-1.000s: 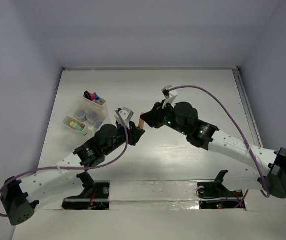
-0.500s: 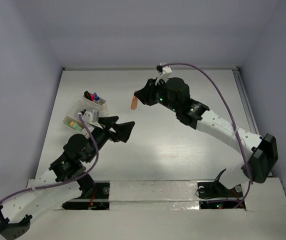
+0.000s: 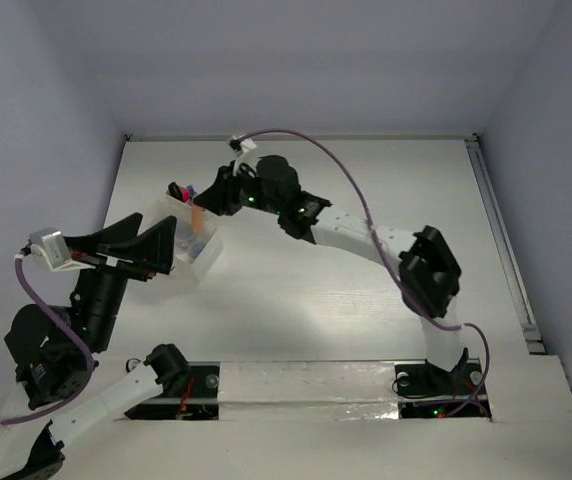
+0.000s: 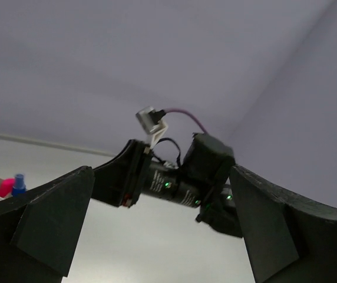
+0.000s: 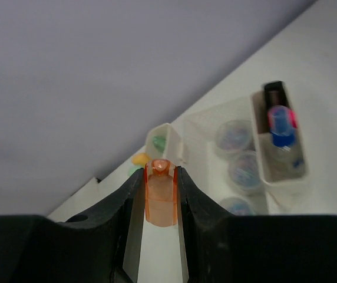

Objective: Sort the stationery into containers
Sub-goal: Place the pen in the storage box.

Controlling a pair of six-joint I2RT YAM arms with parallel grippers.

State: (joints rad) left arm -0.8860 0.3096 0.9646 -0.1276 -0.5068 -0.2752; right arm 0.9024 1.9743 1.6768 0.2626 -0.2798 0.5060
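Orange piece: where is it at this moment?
The orange piece is clamped in the right gripper, over the white bins on the left of the table in the top view.

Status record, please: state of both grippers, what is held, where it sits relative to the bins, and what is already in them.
left gripper: open, holding nothing, at the near-left side of the bins
right gripper: shut on orange piece
orange piece position: over the bin cluster in the top view, not yet released
already in bins: blue-capped marker in the far bin; round clear jars in the middle
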